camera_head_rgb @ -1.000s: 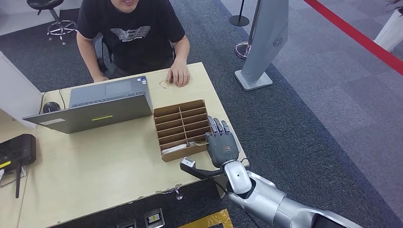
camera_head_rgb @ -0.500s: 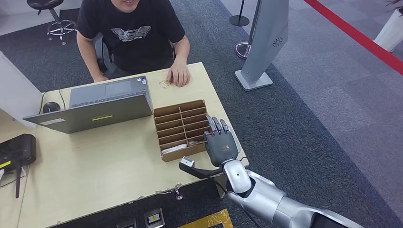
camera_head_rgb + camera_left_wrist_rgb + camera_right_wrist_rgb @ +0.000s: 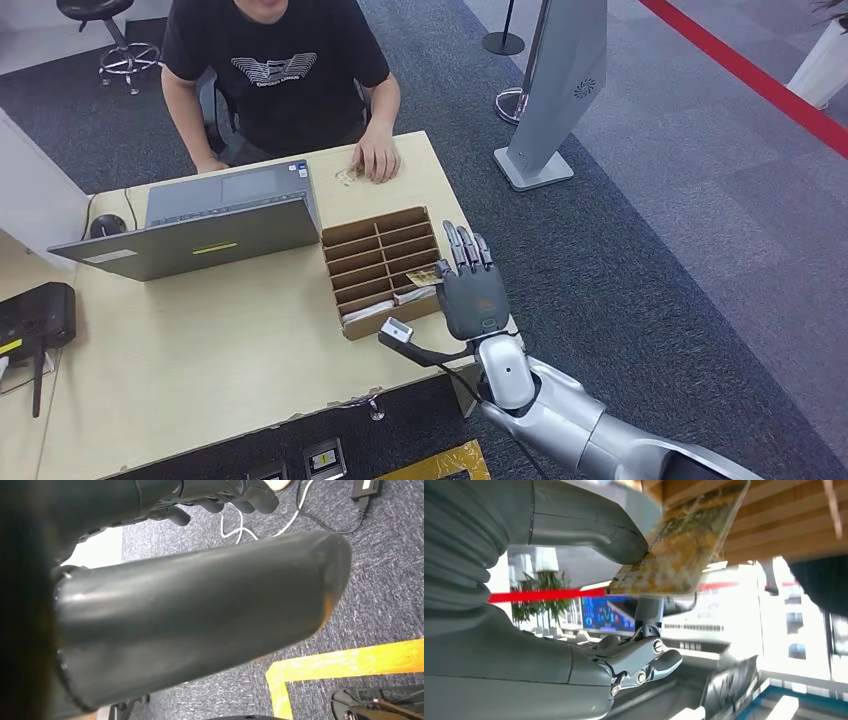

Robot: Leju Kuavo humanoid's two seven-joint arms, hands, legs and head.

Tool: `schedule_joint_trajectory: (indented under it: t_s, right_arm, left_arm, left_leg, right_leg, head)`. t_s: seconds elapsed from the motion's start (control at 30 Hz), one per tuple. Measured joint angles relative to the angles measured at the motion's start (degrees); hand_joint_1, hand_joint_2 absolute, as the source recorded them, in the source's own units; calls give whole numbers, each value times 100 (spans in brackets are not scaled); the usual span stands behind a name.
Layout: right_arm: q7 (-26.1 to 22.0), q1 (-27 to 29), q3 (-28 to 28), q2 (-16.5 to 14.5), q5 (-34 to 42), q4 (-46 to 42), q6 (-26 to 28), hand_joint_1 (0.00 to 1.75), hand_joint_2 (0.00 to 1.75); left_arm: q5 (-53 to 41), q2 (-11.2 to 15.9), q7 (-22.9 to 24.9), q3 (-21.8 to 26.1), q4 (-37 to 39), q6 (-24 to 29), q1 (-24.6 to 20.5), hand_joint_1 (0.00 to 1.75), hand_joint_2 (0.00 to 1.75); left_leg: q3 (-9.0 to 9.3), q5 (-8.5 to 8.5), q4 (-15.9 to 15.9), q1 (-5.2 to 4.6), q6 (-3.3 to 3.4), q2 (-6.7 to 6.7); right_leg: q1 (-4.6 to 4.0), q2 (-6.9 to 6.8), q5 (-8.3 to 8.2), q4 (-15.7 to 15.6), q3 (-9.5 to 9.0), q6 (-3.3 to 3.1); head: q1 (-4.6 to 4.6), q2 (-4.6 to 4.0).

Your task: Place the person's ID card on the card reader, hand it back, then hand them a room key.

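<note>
My right hand (image 3: 470, 292) hovers over the right end of the divided cardboard box (image 3: 372, 327), fingers pointing away from me. It pinches a yellowish patterned room key card (image 3: 684, 545) between thumb and finger; the card's edge (image 3: 424, 277) shows just above the box slots. The person sits across the table, one hand (image 3: 377, 160) resting flat beside a small card (image 3: 346, 176) on the far edge. A black device (image 3: 35, 315) sits at the table's left edge. My left hand (image 3: 200, 615) hangs over the carpet; how its fingers lie is unclear.
An open grey laptop (image 3: 200, 225) stands left of the box with a mouse (image 3: 105, 225) beside it. White cards (image 3: 365, 312) lie in the box's nearest slot. A grey kiosk stand (image 3: 550, 90) rises right of the table.
My right hand has lifted and moved slightly forward from the box's near corner, drawing the patterned card up out of a slot. The person has stayed still.
</note>
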State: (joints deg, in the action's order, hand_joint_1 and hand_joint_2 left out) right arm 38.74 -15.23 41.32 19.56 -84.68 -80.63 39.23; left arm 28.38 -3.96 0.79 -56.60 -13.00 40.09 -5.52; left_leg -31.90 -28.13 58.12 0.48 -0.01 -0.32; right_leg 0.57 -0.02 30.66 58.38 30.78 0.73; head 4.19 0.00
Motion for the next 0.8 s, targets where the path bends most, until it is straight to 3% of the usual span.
schedule_joint_trajectory:
  t_s: [0.27,0.5,0.8]
  right_arm:
    - [64,87,-395,101,-422,-907,34,175,175]
    - [-197,-66,-482,75,-443,-1326,-47,175,175]
    - [-684,-750,-348,-333,49,-1245,-134,175,175]
  left_arm:
    - [-70,0,0,43,0,0,24,0,0]
    - [-116,-16,0,59,0,0,24,0,0]
    - [-224,-67,0,76,0,0,-10,0,0]
  left_leg:
    - [0,0,0,0,0,0]
    - [-1,0,0,0,0,0]
    - [-3,1,0,1,0,-1]
  right_leg:
    - [0,1,0,0,-1,0]
    - [0,0,0,1,-3,0]
    - [-1,0,0,3,-3,0]
  head:
    - [-1,0]
    - [-1,0]
    - [-1,0]
